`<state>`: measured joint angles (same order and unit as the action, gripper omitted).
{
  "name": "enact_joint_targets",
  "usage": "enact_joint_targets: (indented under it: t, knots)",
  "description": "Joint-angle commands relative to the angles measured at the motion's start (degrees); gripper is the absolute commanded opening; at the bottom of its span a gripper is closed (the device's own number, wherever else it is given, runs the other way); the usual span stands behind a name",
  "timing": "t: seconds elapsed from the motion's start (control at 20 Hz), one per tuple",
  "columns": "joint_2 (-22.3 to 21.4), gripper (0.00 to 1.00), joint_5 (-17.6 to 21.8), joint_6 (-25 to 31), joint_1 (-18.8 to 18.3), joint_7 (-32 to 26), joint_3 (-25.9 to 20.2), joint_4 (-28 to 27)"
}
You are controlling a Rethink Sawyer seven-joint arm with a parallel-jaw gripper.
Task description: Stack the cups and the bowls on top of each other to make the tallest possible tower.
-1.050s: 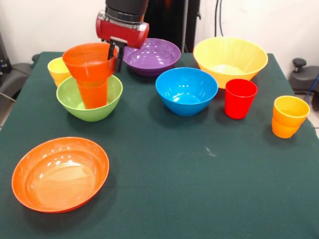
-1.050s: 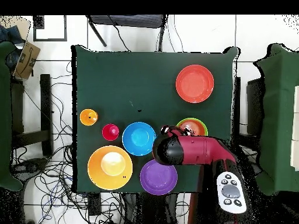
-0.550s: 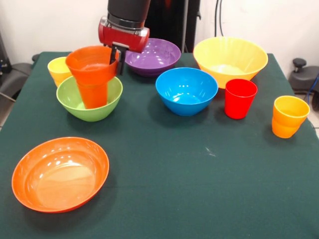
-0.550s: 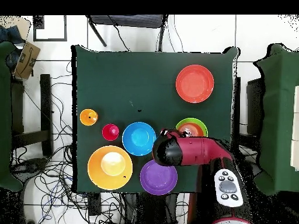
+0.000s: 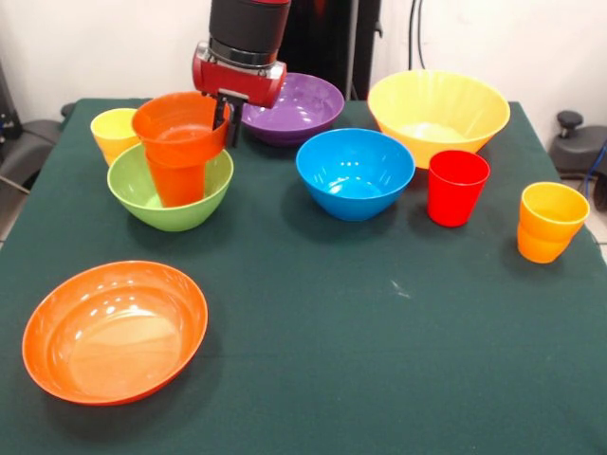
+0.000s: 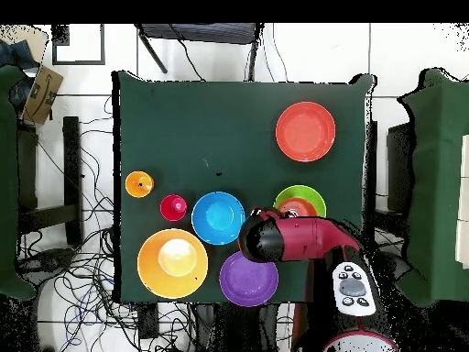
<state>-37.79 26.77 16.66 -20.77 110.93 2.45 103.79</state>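
1. Gripper (image 5: 226, 118) pinches the right rim of the small deep orange bowl (image 5: 180, 123).
2. That bowl sits atop the orange cup (image 5: 177, 178), standing in the green bowl (image 5: 171, 194).
3. Wide shallow orange bowl (image 5: 114, 331) lies well apart, near front-left.

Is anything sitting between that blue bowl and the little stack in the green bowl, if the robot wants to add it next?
Nothing visible stands between them. The blue bowl sits on bare cloth beside the green bowl. Only the gripper is there, at the rim of the small orange bowl that tops the orange cup.
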Motion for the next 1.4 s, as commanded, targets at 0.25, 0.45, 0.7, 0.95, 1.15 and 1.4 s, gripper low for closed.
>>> enact_joint_targets:
  t: [0.25,0.45,0.7,0.95,1.15,1.4]
  knots:
    - [0.8,0.0,4.8,2.3,1.4,-2.3,-2.0,-3.6]
    - [1.0,0.0,4.8,3.0,1.9,-2.5,-1.4,-4.2]
    - [0.9,0.0,4.8,3.3,2.1,-2.7,-1.1,-4.2]
    - [1.1,0.0,4.8,3.1,2.0,-2.9,-1.1,-4.2]
    - [1.3,0.0,5.0,2.8,2.1,-2.8,-0.8,-4.5]
    - [1.5,0.0,5.4,2.8,2.2,-2.8,-0.5,-4.6]
